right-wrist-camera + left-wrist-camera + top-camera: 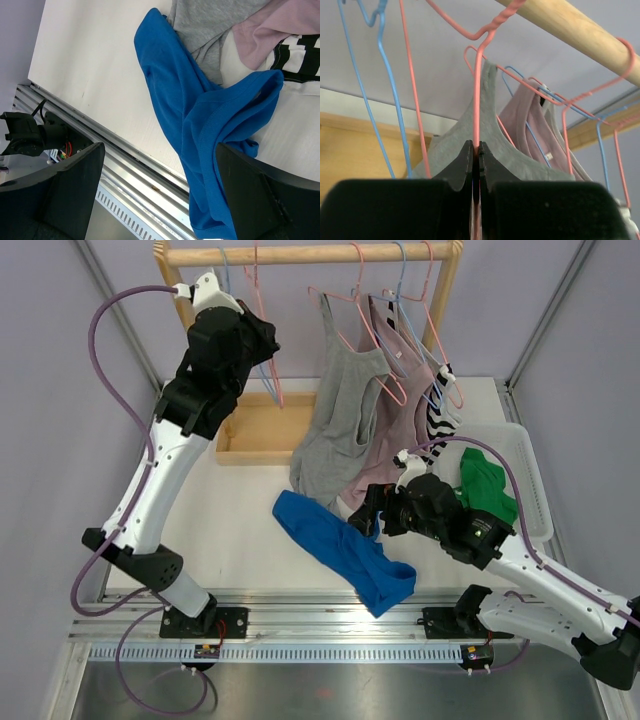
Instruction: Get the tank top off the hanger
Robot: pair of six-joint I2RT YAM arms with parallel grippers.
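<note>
On the white table [240, 525], blue tank top [335, 545].

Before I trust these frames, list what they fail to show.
Left wrist view: pink hanger's lower part, hidden behind the left gripper.
Right wrist view: blue tank top's lower end, cut by the bottom edge.
Top view: striped garment, mostly behind the pink top.

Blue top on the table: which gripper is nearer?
Right. The right gripper is open well above the blue top; the left gripper is up at the rack, shut on a pink hanger, far from it.
</note>
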